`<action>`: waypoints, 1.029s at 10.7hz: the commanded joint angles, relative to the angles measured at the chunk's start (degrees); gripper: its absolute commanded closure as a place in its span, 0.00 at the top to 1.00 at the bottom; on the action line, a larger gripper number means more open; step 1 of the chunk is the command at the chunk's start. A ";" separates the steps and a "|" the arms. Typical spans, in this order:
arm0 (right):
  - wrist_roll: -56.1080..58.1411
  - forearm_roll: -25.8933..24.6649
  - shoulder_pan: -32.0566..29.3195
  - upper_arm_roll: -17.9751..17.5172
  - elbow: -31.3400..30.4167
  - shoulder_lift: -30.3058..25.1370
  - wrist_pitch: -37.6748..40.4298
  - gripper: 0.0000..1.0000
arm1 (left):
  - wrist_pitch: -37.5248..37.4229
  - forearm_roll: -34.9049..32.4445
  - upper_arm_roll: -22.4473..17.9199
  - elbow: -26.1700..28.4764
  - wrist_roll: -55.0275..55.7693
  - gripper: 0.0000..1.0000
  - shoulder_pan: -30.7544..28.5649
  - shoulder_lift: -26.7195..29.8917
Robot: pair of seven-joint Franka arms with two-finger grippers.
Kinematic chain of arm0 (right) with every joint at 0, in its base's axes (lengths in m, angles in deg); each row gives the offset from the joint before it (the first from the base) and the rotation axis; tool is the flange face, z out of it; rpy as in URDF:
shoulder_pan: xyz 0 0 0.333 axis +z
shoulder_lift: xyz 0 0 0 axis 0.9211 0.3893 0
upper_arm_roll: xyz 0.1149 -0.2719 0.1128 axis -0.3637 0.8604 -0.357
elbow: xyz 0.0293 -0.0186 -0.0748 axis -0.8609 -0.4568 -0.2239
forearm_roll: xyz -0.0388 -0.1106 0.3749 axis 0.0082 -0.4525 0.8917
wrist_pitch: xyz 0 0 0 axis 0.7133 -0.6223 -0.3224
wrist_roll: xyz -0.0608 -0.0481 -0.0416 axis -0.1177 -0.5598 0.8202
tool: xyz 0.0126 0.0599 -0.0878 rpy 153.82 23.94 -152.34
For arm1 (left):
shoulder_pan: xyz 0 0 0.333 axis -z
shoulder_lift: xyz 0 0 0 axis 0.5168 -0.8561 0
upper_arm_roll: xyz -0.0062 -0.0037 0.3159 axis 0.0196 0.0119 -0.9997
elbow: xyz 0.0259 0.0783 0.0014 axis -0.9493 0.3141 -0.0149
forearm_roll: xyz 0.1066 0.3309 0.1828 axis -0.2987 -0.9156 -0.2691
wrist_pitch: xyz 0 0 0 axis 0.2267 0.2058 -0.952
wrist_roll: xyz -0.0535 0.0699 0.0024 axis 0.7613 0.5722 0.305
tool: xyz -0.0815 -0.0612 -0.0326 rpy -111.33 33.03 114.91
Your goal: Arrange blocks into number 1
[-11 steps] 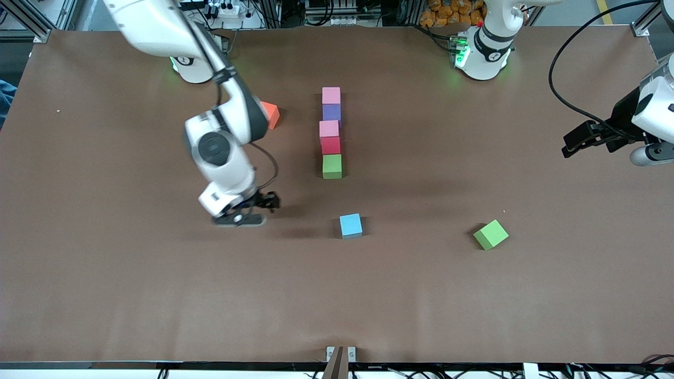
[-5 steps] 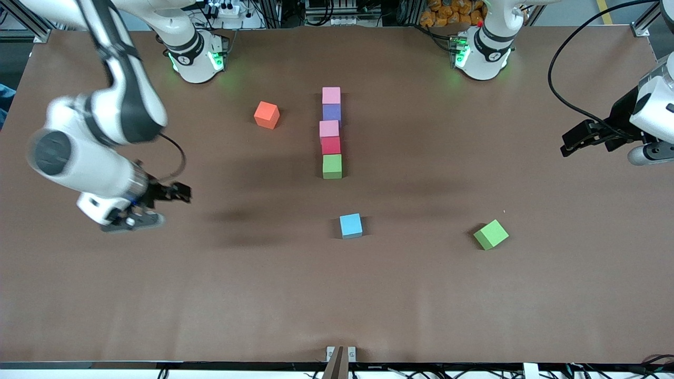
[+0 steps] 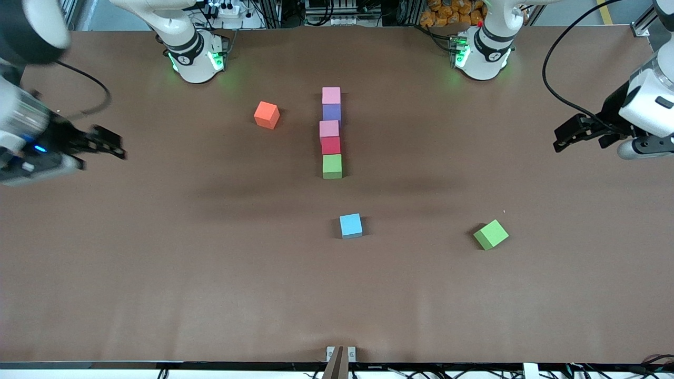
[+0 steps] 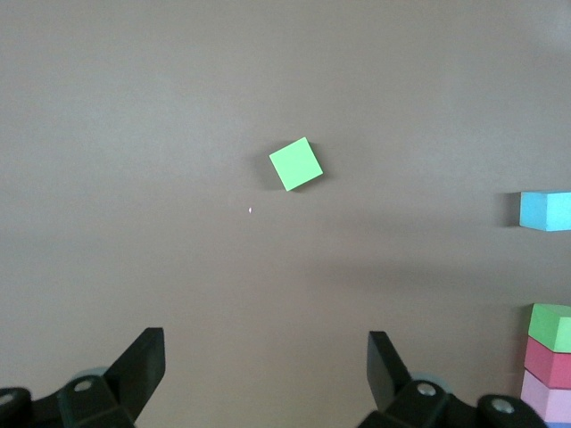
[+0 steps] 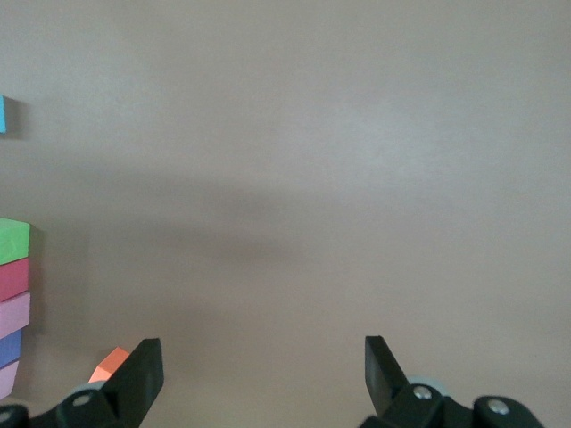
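**While both arms hang back, three blocks lie loose**

Though five blocks already stand in a touching column mid-counter, running from the pink block (image 3: 331, 95) nearest the robots' bases through purple (image 3: 331, 111), a second pink (image 3: 329, 129) and red (image 3: 330, 145) to the green block (image 3: 332, 166) at the camera end, three lie apart from it. The light blue block (image 3: 350, 225) sits nearer the camera than the column's green end, almost on the column's long axis. The second green block (image 3: 491, 235), turned askew, lies toward the left arm's end of the counter. The orange block (image 3: 266, 115) sits beside the column's upper part, toward the right arm's end.

The left gripper (image 3: 571, 138) hangs over the counter's edge at its own end, jaws apart and empty; its wrist view looks straight at the skewed green block (image 4: 296, 164), so this arm seems the better placed for it. The right gripper (image 3: 102, 145) is over the counter's edge at its end, jaws likewise spread with nothing between them, well apart from every block.
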 commanded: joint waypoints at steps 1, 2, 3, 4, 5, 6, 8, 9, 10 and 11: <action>-0.63 -1.22 4.85 6.48 9.12 0.95 7.79 1.00 | -2.48 -1.52 1.84 0.08 -2.49 1.00 -1.01 1.53; -0.81 -1.31 6.27 8.17 10.71 0.95 8.87 1.00 | -2.84 -1.43 2.02 0.08 -3.02 1.00 -1.01 1.79; -0.82 -1.74 6.55 8.36 11.68 0.95 8.96 1.00 | -2.93 -1.43 2.02 0.17 -3.11 1.00 -1.01 1.97; -0.64 -2.27 6.38 8.28 11.78 0.95 8.96 1.00 | -3.28 -1.52 2.02 0.17 -3.81 1.00 -1.01 2.32; -0.73 -3.75 6.46 8.02 11.78 0.95 8.88 1.00 | -3.28 -1.43 2.02 0.09 -5.03 1.00 -1.01 2.59; -0.81 -4.38 6.46 7.84 11.69 1.03 8.53 1.00 | -3.28 -1.52 1.85 -0.09 -5.05 1.00 -1.01 2.59; -0.73 -4.12 6.64 7.84 11.52 1.12 8.44 1.00 | -3.45 -1.52 1.76 -0.27 -4.96 1.00 -1.01 2.59; -0.73 -4.21 6.81 7.84 11.34 1.21 8.52 1.00 | -3.80 -1.52 1.76 -0.35 -5.05 1.00 -1.01 2.68; -0.73 -4.12 6.81 7.84 11.08 1.30 8.52 1.00 | -4.07 -1.60 1.67 -0.53 -5.05 1.00 -1.01 2.68; -0.73 -4.12 6.81 7.75 11.08 1.47 8.44 1.00 | -4.59 -1.60 1.67 -1.05 -5.05 1.00 -1.01 2.59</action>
